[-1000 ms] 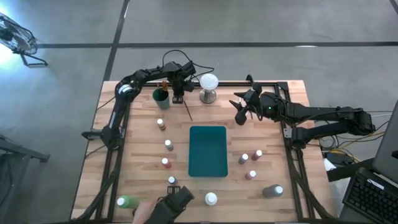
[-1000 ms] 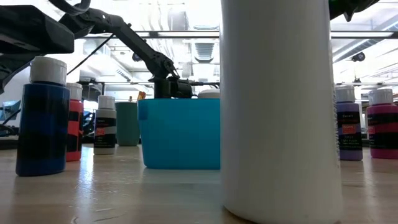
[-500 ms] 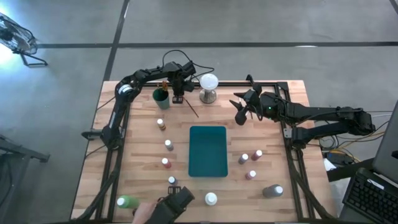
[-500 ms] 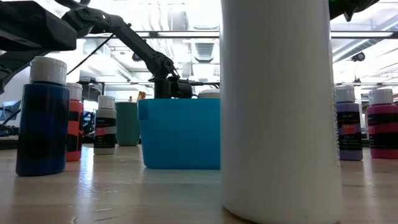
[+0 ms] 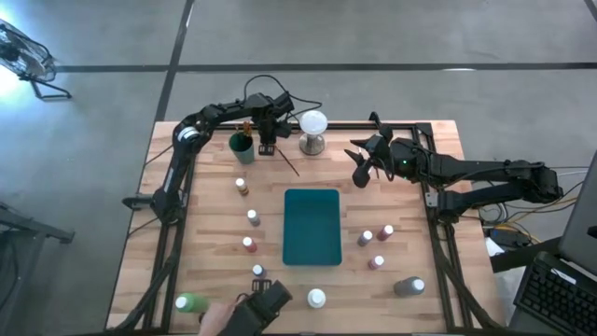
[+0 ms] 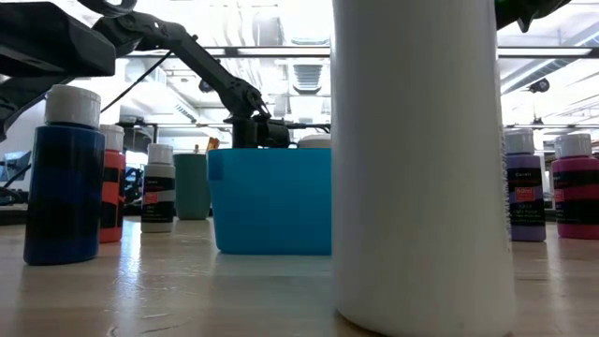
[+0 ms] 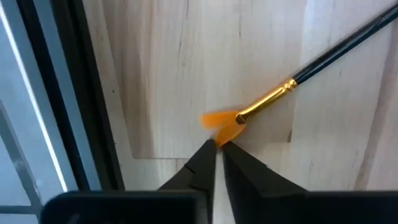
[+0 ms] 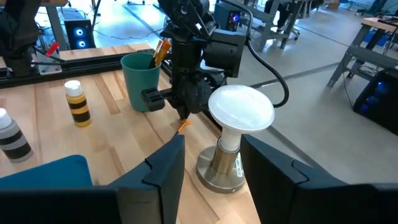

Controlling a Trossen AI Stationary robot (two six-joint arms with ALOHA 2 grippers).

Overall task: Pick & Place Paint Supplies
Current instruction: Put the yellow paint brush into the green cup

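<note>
Fingers [image 7: 205,158] of the left gripper [image 7: 216,149] stand nearly together, a narrow slot between them, tips poised at the orange bristle end of the brush [image 7: 283,90], which lies flat on the surface [image 7: 161,68]. Whether they pinch the bristles cannot be told; the pose suits lifting the brush by its tip.

The green cup [image 5: 242,143] serves as landmark. The left gripper hangs just beside the cup; the brush slants away from it toward the teal tray [image 5: 312,225]. An orange-handled item already stands in the cup, so the cup is probably the destination.

The white ball on a metal base [image 5: 312,129] stands near the cup, on the gripper's far side, limiting clearance. The right gripper [image 8: 208,165], fingers apart and empty, waits beyond the ball.

Bottles remain scattered well apart from the cup; the yellow bottle [image 5: 242,186] is nearest.
</note>
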